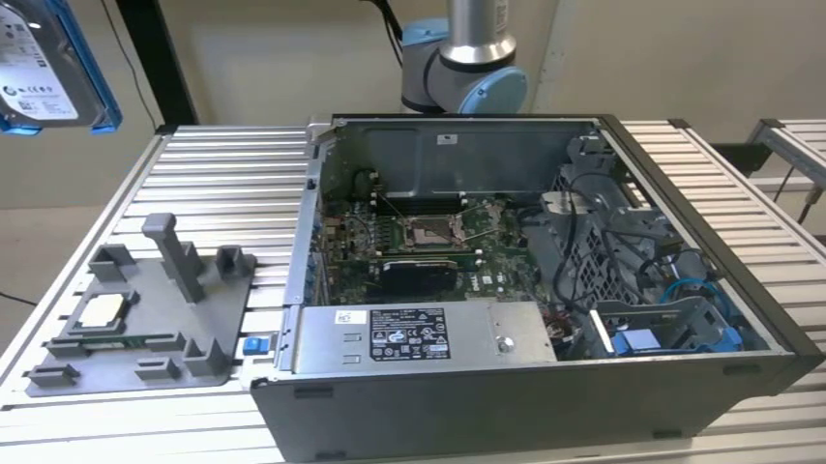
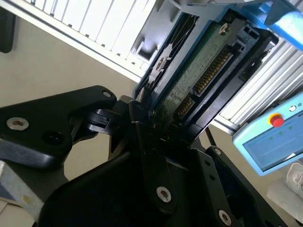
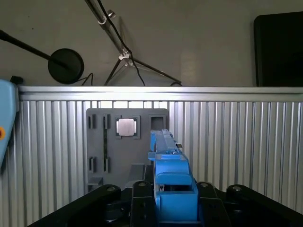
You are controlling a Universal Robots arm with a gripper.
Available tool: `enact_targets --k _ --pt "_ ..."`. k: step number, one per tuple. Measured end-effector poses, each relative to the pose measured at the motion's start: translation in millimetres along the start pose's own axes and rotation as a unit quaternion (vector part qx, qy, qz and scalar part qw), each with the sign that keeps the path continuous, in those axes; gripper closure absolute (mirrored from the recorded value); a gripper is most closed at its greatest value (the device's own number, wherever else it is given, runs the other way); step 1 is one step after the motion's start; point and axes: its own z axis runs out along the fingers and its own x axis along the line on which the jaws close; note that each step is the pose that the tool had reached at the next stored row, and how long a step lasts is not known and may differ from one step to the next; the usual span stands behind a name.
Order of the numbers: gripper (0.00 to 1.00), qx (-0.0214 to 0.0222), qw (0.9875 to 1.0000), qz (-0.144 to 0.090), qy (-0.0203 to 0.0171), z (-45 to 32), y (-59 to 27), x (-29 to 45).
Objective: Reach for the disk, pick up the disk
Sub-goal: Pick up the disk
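Note:
The disk (image 1: 45, 63) hangs high at the exterior view's left edge, above the ribbed table, with its white label facing the camera and blue rails on its sides. In the second wrist view the disk (image 2: 199, 71) shows its green circuit board and connector, and the black fingers (image 2: 142, 118) of my gripper (image 2: 154, 120) clamp its lower end. The first wrist view looks along the disk's blue rail (image 3: 168, 165), which stands upright in my gripper (image 3: 173, 198), shut on it.
An open computer case (image 1: 543, 290) fills the table's middle and right. A grey fixture tray (image 1: 142, 319) at the exterior view's left holds a square processor chip (image 1: 103, 309); a small blue bracket (image 1: 254, 344) lies beside it. The arm's base (image 1: 462, 72) stands behind the case.

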Motion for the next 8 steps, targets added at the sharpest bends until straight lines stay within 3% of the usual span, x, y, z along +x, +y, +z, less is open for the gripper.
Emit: enact_targets --k 8 --pt "1.00 -0.0001 1.0000 0.000 0.0000 -0.2 -1.9 0.0"
